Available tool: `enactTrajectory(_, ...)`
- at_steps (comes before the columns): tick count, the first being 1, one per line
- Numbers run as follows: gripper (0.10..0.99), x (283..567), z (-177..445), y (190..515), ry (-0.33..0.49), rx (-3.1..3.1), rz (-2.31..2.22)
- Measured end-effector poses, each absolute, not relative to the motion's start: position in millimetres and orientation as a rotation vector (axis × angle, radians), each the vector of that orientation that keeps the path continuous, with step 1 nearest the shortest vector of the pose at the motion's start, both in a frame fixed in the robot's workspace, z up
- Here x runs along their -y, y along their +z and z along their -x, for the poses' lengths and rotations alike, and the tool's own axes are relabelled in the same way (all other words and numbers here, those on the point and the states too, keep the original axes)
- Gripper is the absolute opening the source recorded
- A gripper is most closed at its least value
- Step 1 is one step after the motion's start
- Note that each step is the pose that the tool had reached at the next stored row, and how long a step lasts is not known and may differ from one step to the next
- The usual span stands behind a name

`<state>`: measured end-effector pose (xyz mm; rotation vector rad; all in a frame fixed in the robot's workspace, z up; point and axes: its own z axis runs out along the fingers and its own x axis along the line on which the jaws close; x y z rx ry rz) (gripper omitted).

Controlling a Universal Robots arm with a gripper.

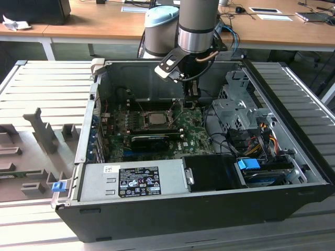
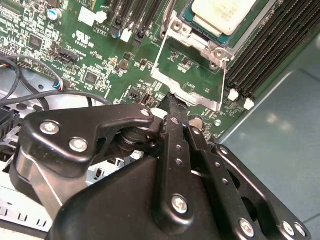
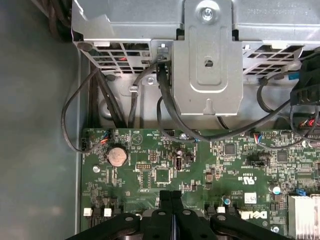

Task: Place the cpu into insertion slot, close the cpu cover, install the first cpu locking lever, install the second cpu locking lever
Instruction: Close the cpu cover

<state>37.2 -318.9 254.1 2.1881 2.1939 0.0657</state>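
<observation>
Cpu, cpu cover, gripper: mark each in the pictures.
cpu [image 2: 222,12], second wrist view, pale metal top.
cpu cover [image 2: 197,97], second wrist view, silvery frame edge.
gripper [image 3: 171,196], first wrist view, between its fingertips.

Open black computer case [image 1: 199,212] on grey slatted worktop [image 1: 52,78], silver power supply [image 1: 131,180] inside its near wall, wooden desks [image 1: 94,23] behind

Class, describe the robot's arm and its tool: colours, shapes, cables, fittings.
The arm is a grey and silver cylinder with a pale blue joint cap. The tool is black, built of jointed link bars with silver screws. A brownish cable loops at the wrist.
</observation>
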Motion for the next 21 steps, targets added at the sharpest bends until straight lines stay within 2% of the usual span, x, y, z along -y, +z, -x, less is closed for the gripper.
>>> enactTrajectory(21,0.106,318.9,-0.9,254.1,0.066,-2.194,-2.188)
